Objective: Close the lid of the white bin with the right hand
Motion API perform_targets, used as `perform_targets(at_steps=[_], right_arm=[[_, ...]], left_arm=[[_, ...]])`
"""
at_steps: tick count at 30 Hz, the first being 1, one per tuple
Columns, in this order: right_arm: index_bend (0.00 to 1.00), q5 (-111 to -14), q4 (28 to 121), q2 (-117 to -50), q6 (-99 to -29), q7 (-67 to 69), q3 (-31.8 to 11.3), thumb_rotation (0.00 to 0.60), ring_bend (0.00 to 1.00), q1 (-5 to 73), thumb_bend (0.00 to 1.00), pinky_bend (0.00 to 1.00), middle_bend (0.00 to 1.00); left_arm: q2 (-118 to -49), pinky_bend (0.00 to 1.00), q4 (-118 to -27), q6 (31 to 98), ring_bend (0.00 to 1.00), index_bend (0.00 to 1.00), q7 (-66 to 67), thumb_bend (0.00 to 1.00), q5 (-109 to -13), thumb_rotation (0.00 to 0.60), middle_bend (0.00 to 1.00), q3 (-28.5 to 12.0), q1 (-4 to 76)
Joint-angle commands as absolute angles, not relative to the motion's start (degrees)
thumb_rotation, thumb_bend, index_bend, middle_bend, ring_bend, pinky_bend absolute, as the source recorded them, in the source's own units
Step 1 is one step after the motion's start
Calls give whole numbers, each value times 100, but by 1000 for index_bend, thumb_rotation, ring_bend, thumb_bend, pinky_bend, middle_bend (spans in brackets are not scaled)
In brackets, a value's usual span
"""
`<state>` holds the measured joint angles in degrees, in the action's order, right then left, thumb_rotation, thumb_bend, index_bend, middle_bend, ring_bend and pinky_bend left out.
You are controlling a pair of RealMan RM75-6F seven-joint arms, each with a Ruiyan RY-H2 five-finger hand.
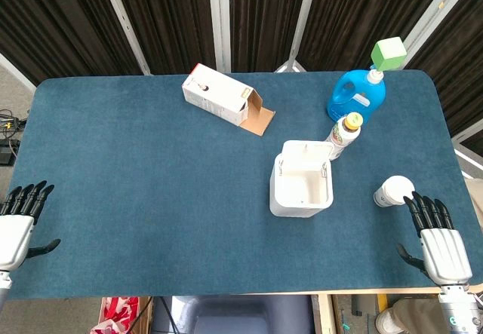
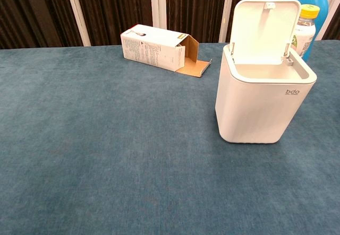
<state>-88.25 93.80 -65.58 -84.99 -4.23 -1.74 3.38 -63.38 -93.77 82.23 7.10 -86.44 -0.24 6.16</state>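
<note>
The white bin (image 1: 301,191) (image 2: 260,105) stands right of the table's middle. Its lid (image 2: 264,31) is up, nearly vertical, hinged at the far side, and the inside is bare. My right hand (image 1: 436,236) hovers over the table's near right corner, fingers straight and apart, holding nothing, well to the right of the bin. My left hand (image 1: 19,225) hovers over the near left edge, fingers spread and empty. Neither hand shows in the chest view.
A white bottle (image 1: 393,191) stands just beyond my right hand. Behind the bin stand a yellow-capped bottle (image 1: 346,134) (image 2: 305,28) and a blue detergent jug (image 1: 357,95). An opened carton (image 1: 223,98) (image 2: 159,49) lies at the far middle.
</note>
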Motion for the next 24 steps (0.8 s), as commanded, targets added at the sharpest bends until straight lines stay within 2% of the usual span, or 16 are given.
perform_targets(at_steps=[1, 13, 19, 21, 23, 24], right_arm=[[0, -8825, 9382, -6557, -8497, -424, -171, 600, 0, 338, 283, 0, 0], [0, -8889, 9600, -6492, -8511, -392, -171, 600, 0, 353, 284, 0, 0], [0, -8681, 10054, -6257, -8357, -373, -409, 600, 1, 530, 284, 16, 0], [0, -8535, 10261, -6137, -8264, -395, -567, 600, 76, 644, 284, 150, 47], [0, -8380, 10453, -6027, -8163, -409, -722, 600, 290, 758, 292, 406, 236], [0, -8276, 10568, -5951, -8095, -434, -837, 600, 364, 845, 309, 474, 309]], left_arm=[[-6335, 0, -9375, 8221, 0, 0, 703, 0, -8645, 600, 0, -22, 616], [-6308, 0, -9394, 8261, 0, 0, 660, 0, -8647, 600, 0, -14, 584], [-6283, 0, -9388, 8292, 0, 0, 602, 0, -8626, 600, 0, -30, 567], [-6273, 0, -9387, 8303, 0, 0, 575, 0, -8629, 600, 0, -34, 562], [-6269, 0, -9390, 8297, 0, 0, 564, 0, -8625, 600, 0, -34, 562], [-6266, 0, -9394, 8292, 0, 0, 565, 0, -8622, 600, 0, -34, 563]])
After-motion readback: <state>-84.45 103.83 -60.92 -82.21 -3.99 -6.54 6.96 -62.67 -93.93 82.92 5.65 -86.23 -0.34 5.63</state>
